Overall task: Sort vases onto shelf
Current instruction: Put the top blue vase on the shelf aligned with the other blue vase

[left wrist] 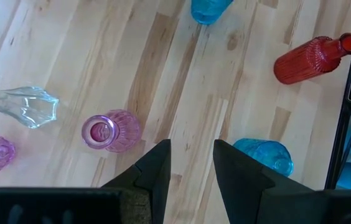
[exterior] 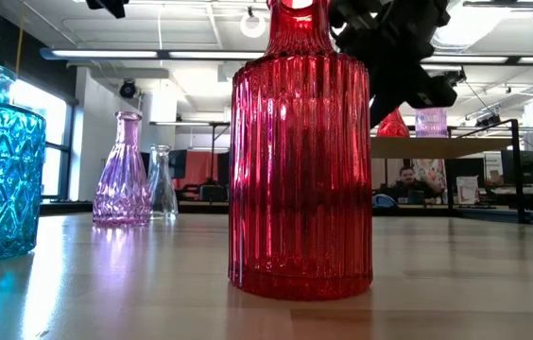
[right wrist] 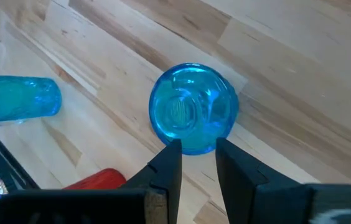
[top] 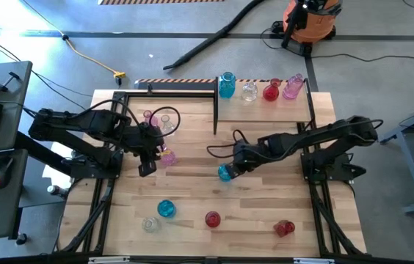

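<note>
A blue vase (top: 225,173) stands upright mid-table. My right gripper (right wrist: 197,155) hangs just above its near side, fingers a narrow gap apart with nothing between them, clear of the vase's mouth (right wrist: 182,112). My left gripper (left wrist: 190,162) waits open over bare wood beside a pink vase (left wrist: 110,130), touching nothing. The shelf (top: 266,110) at the far right carries a blue, a clear, a red and a pink vase. Several more vases stand on the table.
Near the front edge are a blue vase (top: 165,209), a clear one (top: 150,224) and two upright red ones (exterior: 300,151). Pink and clear vases (top: 159,121) stand inside the black open frame (top: 166,92) at the far left. Bare wood lies between the shelf and the blue vase.
</note>
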Robot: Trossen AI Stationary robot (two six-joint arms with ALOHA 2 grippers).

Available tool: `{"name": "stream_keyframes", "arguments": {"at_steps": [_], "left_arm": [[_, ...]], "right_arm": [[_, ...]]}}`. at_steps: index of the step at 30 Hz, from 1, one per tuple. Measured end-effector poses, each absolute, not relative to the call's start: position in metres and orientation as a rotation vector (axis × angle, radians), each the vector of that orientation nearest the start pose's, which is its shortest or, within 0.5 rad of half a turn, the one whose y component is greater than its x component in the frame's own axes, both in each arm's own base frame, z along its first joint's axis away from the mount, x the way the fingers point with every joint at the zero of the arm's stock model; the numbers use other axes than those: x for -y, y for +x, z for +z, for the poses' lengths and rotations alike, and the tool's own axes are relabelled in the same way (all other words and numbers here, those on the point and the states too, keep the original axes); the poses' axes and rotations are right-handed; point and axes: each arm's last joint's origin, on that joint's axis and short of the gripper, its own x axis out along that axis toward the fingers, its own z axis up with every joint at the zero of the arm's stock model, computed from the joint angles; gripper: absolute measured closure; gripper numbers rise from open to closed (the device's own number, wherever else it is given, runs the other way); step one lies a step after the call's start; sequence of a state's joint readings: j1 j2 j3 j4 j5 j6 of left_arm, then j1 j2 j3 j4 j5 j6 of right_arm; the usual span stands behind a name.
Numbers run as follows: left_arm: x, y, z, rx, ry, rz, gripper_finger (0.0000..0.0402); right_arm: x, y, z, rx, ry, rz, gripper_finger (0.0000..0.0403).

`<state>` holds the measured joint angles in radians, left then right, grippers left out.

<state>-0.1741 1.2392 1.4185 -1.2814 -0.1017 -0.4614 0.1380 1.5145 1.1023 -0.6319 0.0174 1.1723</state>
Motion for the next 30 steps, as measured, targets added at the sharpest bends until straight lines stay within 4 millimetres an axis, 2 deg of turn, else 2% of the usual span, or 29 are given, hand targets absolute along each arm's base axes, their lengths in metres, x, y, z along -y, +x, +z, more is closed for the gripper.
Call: {"name": "stream_keyframes", "arguments": {"at_steps": [24, 30], "left_arm": [[0.033, 0.205, 0.370, -1.081, -0.262, 0.186, 0.0289], [0.033, 0.205, 0.370, -1.081, -0.262, 0.185, 0.0289]], "right_arm": [[-0.041, 0.313, 0.226, -0.925, 1.018, -0.568, 0.0325], [-0.041, 0.317, 0.218, -0.958, 1.023, -0.571, 0.0325]]}}
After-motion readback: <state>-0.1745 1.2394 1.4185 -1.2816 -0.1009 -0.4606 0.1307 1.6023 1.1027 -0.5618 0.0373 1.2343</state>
